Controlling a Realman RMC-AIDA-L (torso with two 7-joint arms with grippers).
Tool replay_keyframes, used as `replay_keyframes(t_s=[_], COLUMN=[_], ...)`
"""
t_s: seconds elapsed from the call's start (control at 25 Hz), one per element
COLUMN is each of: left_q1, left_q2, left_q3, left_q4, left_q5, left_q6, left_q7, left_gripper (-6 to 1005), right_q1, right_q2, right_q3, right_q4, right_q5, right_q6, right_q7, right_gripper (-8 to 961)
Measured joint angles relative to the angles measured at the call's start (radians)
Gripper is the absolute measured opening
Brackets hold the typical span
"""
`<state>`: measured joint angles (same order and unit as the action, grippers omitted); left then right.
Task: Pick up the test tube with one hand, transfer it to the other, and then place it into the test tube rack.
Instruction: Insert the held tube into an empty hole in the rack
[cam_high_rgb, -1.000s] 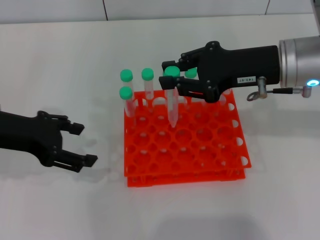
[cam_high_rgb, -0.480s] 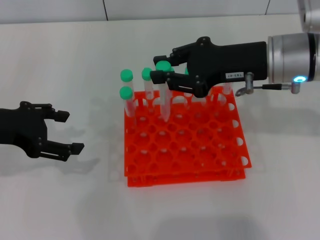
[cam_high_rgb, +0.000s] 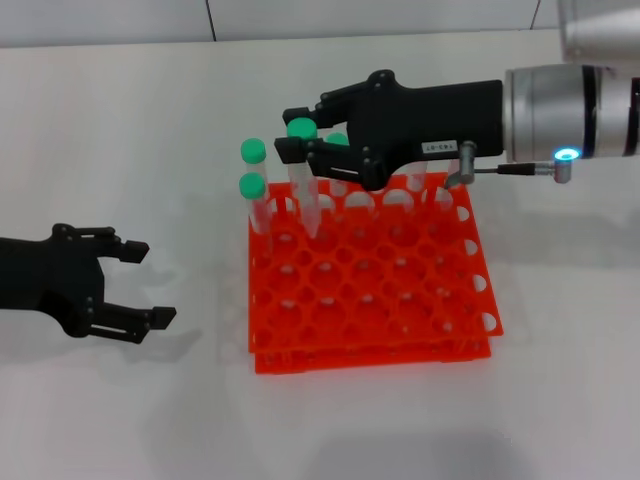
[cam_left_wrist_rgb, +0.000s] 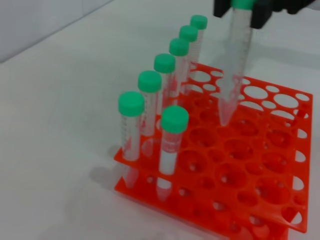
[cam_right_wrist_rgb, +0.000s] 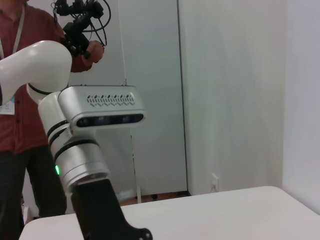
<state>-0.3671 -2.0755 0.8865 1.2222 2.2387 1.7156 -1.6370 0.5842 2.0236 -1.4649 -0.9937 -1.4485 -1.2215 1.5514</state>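
Right gripper (cam_high_rgb: 297, 148) has slid further left over the orange rack (cam_high_rgb: 372, 283), clamped on the green-capped tube (cam_high_rgb: 304, 178) whose tip hangs just above the holes, while the left gripper (cam_high_rgb: 143, 284) sits spread apart beside the rack.

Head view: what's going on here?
The right gripper holds a green-capped tube upright by its top, its tip hanging just over the left rear holes of the orange rack, not yet seated. Several more tubes already stand along the rack's back edge. The left gripper hovers open and empty over the table to the rack's left.
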Motion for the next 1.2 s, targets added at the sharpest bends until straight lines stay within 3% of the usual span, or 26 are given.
replay_keyframes(t_s=[0.52, 1.2], left_q1=[0.000, -0.009], left_q2=[0.000, 0.000], left_q3=[0.002, 0.006], left_q4=[-0.010, -0.020], left_q5=[0.001, 0.001], left_q6=[-0.010, -0.010], left_q7=[0.013, 0.014], left_gripper=[893, 893], right_q1=[0.062, 0.063], right_q2=[0.003, 0.004], right_q3=[-0.072, -0.128], right_q4=[0.071, 0.130], right_q5=[0.042, 0.127], right_q6=[0.099, 0.195], right_q7=[-0.012, -0.088], right_gripper=[265, 266])
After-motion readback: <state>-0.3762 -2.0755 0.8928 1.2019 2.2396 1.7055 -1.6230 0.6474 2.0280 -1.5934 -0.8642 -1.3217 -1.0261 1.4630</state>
